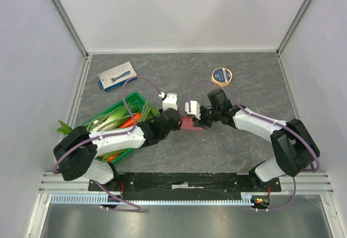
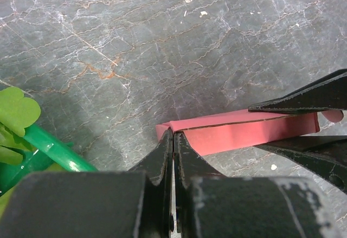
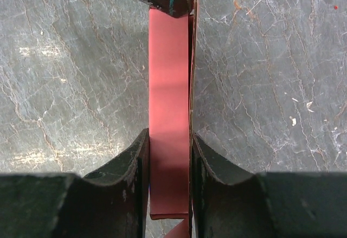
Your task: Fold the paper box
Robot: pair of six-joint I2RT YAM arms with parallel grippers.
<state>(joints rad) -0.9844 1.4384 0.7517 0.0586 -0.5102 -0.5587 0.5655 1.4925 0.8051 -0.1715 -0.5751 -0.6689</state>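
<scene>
The paper box (image 1: 191, 123) is a pink, long, narrow folded box held up above the dark table between the two arms. My left gripper (image 1: 180, 122) is at its left end. In the left wrist view the left gripper (image 2: 173, 138) is shut, its tips pinching the end edge of the box (image 2: 238, 132). My right gripper (image 1: 200, 121) holds the other end. In the right wrist view the right gripper (image 3: 169, 151) is closed against both long sides of the box (image 3: 169, 86). A small flap shows near the bottom of that view.
A green crate (image 1: 113, 108) of vegetables stands close to the left arm; its rim (image 2: 51, 150) and a leaf (image 2: 16, 110) show in the left wrist view. A blue-and-white flat package (image 1: 116, 76) lies at the back left. A tape roll (image 1: 222, 75) lies at the back right.
</scene>
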